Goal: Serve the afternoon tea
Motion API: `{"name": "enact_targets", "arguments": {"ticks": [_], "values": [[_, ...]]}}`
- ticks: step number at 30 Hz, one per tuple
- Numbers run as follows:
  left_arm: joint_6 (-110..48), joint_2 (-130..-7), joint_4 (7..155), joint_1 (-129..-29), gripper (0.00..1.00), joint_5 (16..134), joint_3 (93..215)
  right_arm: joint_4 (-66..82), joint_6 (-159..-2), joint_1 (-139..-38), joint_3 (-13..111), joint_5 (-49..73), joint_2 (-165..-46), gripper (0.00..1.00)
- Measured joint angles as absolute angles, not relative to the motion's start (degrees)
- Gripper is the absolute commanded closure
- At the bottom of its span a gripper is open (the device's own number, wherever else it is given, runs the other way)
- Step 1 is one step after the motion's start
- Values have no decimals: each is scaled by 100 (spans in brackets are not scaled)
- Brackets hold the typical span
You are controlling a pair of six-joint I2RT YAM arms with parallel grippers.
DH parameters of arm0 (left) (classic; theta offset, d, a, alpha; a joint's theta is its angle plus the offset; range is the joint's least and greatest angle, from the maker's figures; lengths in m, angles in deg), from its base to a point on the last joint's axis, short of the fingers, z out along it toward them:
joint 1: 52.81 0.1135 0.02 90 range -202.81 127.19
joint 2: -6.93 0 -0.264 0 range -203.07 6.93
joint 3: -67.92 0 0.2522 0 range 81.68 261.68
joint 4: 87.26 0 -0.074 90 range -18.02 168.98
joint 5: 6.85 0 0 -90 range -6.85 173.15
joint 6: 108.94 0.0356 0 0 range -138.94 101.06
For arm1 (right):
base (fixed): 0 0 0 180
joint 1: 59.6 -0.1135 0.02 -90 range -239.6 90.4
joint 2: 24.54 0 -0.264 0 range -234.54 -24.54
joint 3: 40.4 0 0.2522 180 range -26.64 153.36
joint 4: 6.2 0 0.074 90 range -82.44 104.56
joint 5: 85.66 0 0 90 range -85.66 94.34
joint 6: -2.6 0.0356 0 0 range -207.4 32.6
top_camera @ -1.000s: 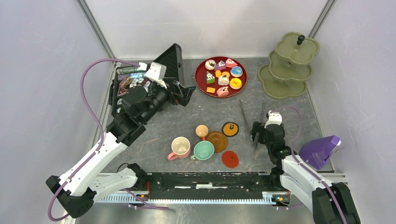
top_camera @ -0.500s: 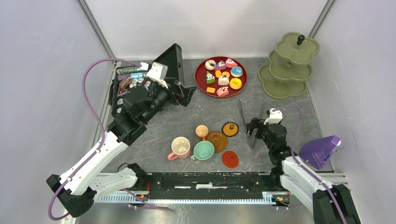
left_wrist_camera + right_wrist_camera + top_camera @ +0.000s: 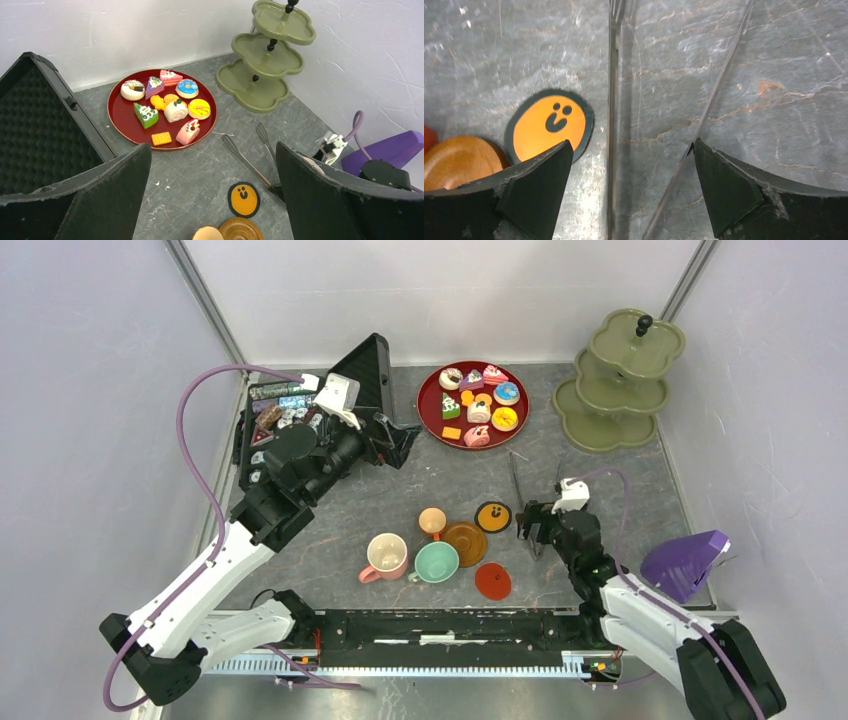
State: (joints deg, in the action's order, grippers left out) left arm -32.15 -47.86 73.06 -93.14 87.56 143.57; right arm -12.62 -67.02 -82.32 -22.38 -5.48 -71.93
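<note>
nothing served yet, pastries all on the red tray, tiered stand bare; right gripper spread wide over the tongs, left gripper wide too

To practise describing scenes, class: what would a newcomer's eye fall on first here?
A red plate crowded with colourful toy pastries sits at the far middle, with an empty green three-tier stand in the far right corner. Nearer, the right gripper hangs open over thin metal tongs.
</note>
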Motion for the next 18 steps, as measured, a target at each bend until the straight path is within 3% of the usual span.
{"name": "enact_targets", "arguments": {"ticks": [5,18], "values": [[-3213,-4810,7306,-9338,0,8767,14357,-1168,-6772,-8796,-2210,-1175,-7639,2],[-3213,-4831,7304,-9347,0,8819,14357,-1313,-6551,-9159,-1937,-2281,-8636,2]]}}
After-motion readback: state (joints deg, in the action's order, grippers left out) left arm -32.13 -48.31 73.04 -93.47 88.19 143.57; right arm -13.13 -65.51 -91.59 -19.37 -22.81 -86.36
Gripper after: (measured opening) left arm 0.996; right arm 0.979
